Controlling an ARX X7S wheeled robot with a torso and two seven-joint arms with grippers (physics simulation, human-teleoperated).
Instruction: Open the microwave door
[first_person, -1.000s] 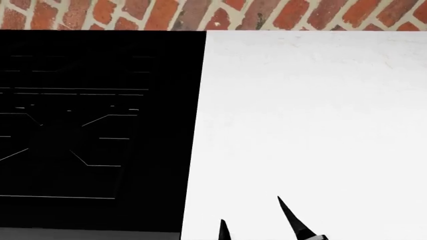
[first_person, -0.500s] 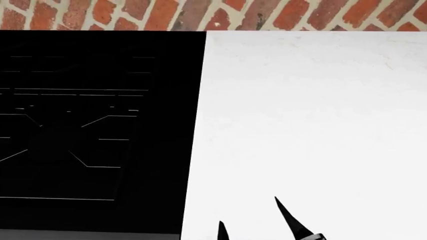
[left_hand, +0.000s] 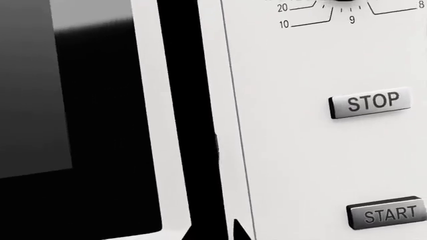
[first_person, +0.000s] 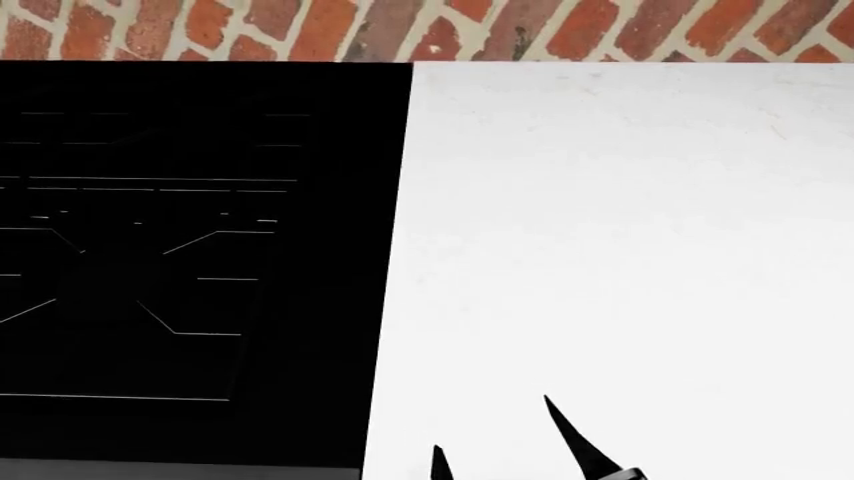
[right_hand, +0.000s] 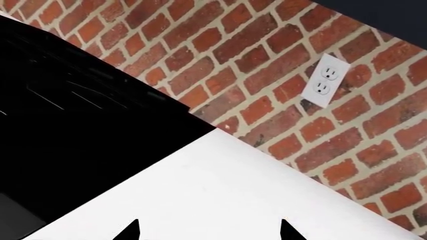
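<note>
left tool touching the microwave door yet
Cannot tell. In the left wrist view only the dark tips of the left tool show at the frame's edge, over the black strip beside the door; neither contact nor a gap shows plainly.

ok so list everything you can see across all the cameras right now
white microwave front: one, filling the left wrist view
dark glass door window: one, black, beside the control panel
silver STOP button: one, on the panel
silver START button: one, on the panel, apart from STOP
black cooktop: one, left of the counter
white countertop: one, against the wall
red brick wall: one, behind the counter
white wall outlet: one, on the brick
left gripper: black tips near the door edge
right gripper: black tips, spread over the counter
</note>
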